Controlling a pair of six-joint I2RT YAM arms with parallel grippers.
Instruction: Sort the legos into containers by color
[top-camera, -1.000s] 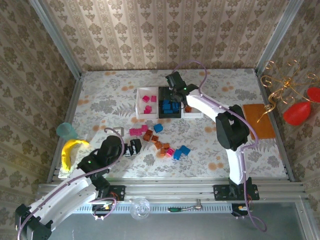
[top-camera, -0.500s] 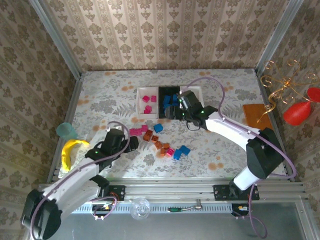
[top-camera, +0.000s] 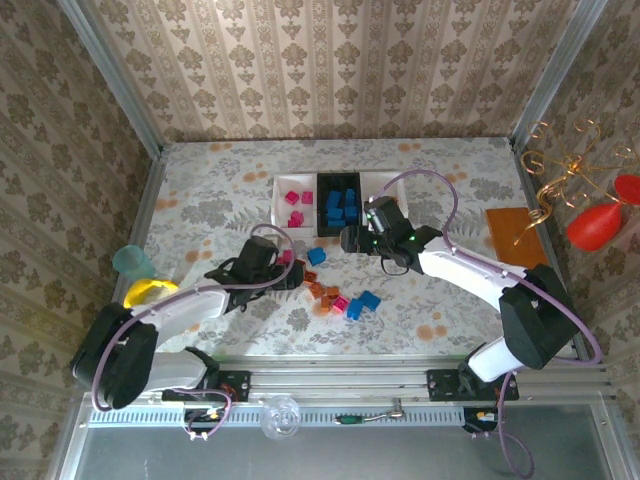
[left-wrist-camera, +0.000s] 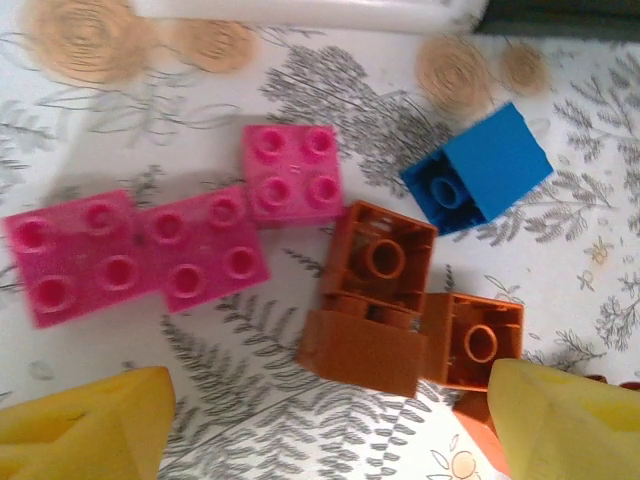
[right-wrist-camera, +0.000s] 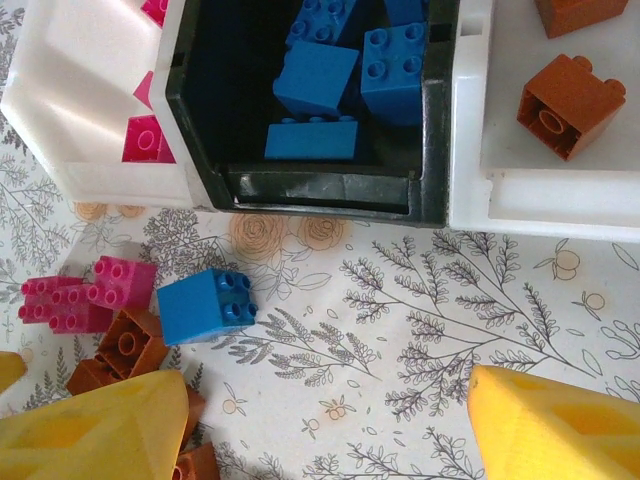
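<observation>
While the three trays stand in a row at the far middle of the table (top-camera: 200, 190), the top view shows pink bricks in the left white tray (top-camera: 275, 210) and blue ones in the black tray (top-camera: 330, 180). The right white tray (top-camera: 385, 180) is partly covered by the right arm. The loose legos (top-camera: 316, 288) lie scattered just in front of the trays. The left gripper (top-camera: 288, 272) is over their left end, and the right gripper (top-camera: 347, 238) is near the black tray's front.

From the left wrist, the yellow fingers (left-wrist-camera: 85, 425) stand wide apart and hold nothing. Beneath them lie three pink bricks, one blue brick and a touching group of orange-brown bricks.

From the right wrist, the fingers (right-wrist-camera: 95, 430) are also spread wide with nothing between them, above the bare table. Ahead of them lie one blue brick, some pink ones and some orange-brown ones, and two orange-brown bricks sit in the right white tray.
</observation>
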